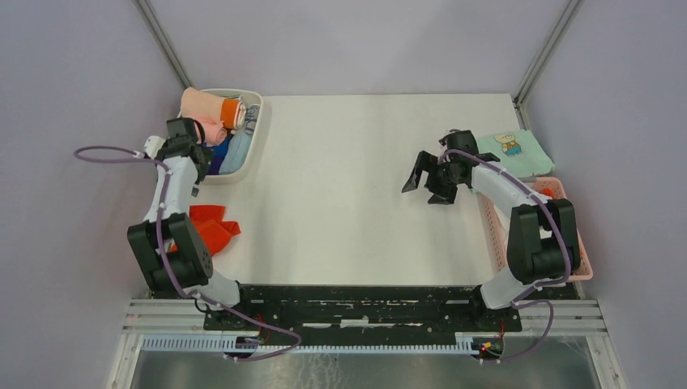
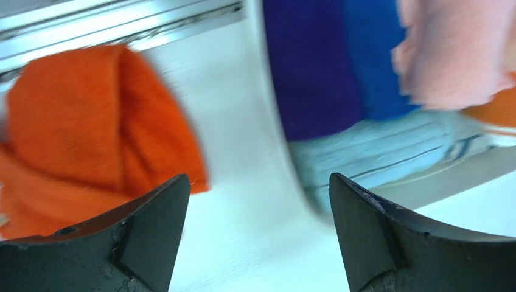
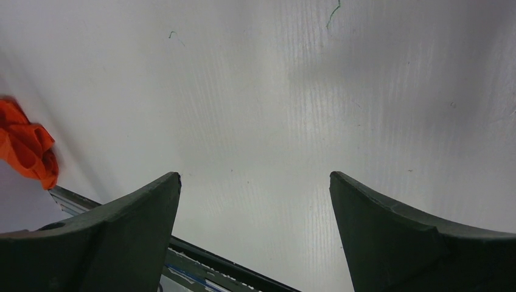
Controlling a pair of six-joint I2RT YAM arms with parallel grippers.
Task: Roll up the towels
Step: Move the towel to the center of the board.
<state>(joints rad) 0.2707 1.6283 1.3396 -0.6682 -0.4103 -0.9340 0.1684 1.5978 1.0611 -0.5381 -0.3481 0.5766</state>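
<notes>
Red-orange towel (image 1: 212, 227) lies crumpled at the left edge of the worktop (image 1: 348, 203); a pink roll (image 1: 204, 108) sits in the bin (image 1: 258, 134) at the far-left corner. My left gripper (image 2: 258, 182) hangs over the bin's rim, jaws wide, holding nothing. My right gripper (image 3: 255, 176) hovers right of centre, spread wide, empty.

Red-orange towel (image 1: 215, 229); pale pink towel (image 1: 202, 106); mint-green cloth (image 1: 517, 154) with cartoon print; pink basket (image 1: 586, 263).
</notes>
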